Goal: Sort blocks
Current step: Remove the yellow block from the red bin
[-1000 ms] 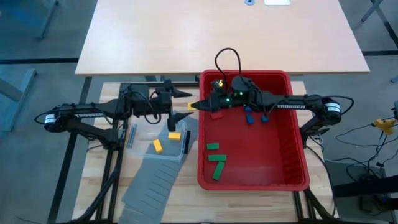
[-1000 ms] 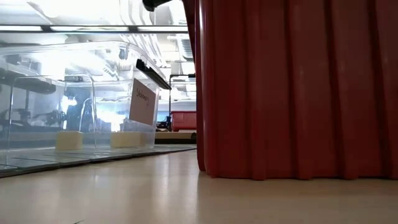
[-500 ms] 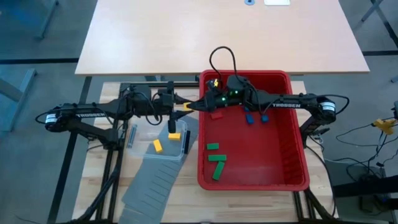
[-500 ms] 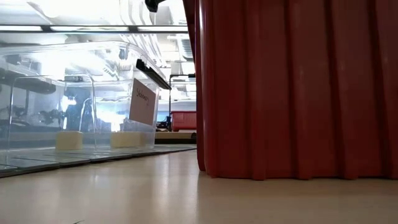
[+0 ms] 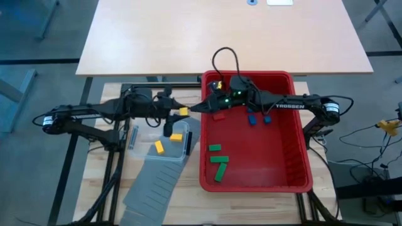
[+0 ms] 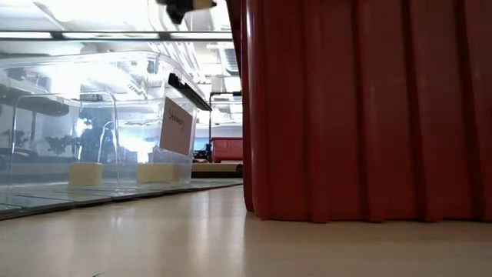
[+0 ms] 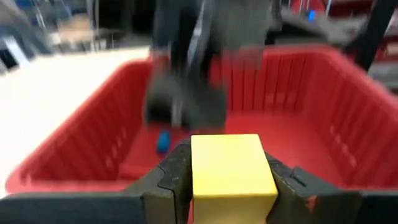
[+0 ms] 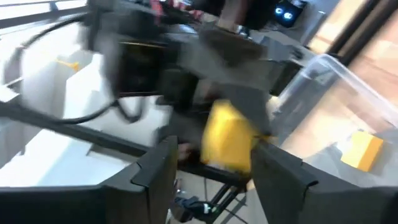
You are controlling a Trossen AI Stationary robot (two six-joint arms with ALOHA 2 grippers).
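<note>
Location type: robotics laboratory or test workshop. Indicators: two dark robot arms mounted on a slatted wooden tabletop with an open metal frame; loose cabling at the right; a plain light desk behind; ceiling strip lighting; a grey floor.

Bkgd: light wood desk beyond work table; grey floor at sides; bright ceiling lights overhead.
</note>
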